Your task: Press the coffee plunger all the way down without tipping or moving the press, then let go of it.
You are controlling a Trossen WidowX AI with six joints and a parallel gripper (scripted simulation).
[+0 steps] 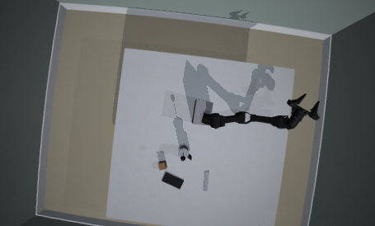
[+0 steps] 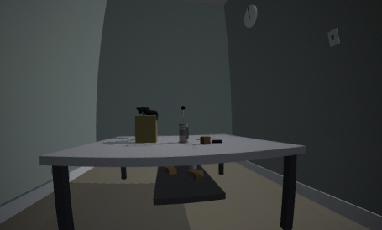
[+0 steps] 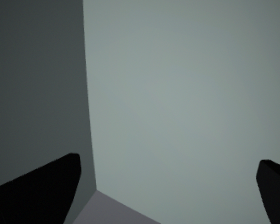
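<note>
The coffee press [image 1: 184, 151] [image 2: 183, 135] stands upright on the white table [image 1: 242, 181] [image 2: 171, 160]. Its plunger is up: the black knob [image 1: 183, 158] [image 2: 183, 107] sits on a thin rod high above the glass body. The press's dark handle [image 1: 189, 157] is on one side. My gripper [image 1: 311, 98] [image 3: 169, 167] is open and empty, with its fingers wide apart. In the top view it is far to the right of the press, over the table's right edge. In the exterior view the gripper cannot be made out.
A tall yellow-sided box [image 1: 199, 111] [image 2: 146, 129] stands beside the arm's base. Near the press lie an orange-brown block [image 1: 162, 165] [image 2: 205, 140], a black slab [image 1: 172, 180] [image 2: 217, 141] and a pale bar [image 1: 206, 181]. A dark low surface [image 2: 188, 190] with brown blocks shows below the tabletop.
</note>
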